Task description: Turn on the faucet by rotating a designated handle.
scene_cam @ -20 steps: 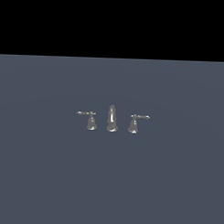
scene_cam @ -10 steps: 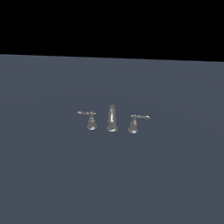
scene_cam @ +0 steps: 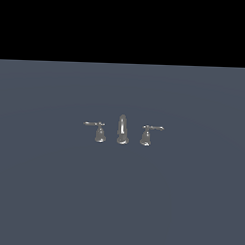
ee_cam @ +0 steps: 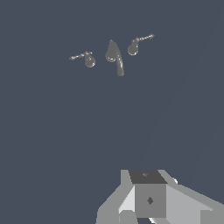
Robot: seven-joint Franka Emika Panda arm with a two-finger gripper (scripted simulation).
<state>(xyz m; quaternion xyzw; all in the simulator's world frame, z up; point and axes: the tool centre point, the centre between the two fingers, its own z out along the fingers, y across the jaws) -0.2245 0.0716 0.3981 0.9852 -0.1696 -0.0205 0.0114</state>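
Observation:
The faucet is a tiny chrome three-piece set on the flat grey surface (scene_cam: 120, 194). Its upright tapered spout (scene_cam: 122, 129) stands in the middle. The handle (scene_cam: 99, 132) is on the exterior view's left, its thin lever pointing left. The mirror twin handle (scene_cam: 146, 135) points right. The arm does not show in the exterior view. In the wrist view the handle (ee_cam: 89, 59), the spout (ee_cam: 114, 54) and the twin (ee_cam: 133, 47) lie far off. My gripper (ee_cam: 148, 199) shows only as grey blocks at the frame edge, well apart from the faucet. Its jaws are not clear.
The grey surface (ee_cam: 65, 140) stretches flat around the faucet on all sides. A black band (scene_cam: 126, 24) fills the upper part of the exterior view.

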